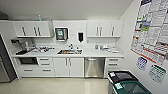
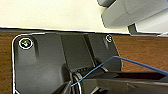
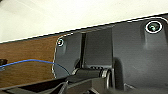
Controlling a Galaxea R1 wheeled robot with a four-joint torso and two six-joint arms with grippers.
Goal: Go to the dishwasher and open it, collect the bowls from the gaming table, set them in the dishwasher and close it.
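The dishwasher stands under the white counter, right of the sink, with its brushed steel door shut and a bar handle across its top. It is across a stretch of pale floor from me. The bowls and the gaming table are out of view. In both wrist views my own dark plate and jointed bar lie over a brown wooden surface and the pale floor.
White cabinets and drawers flank the dishwasher, with a sink and countertop clutter above. Two lidded bins stand at the near right by a wall with posters. A dark fridge is at the left edge.
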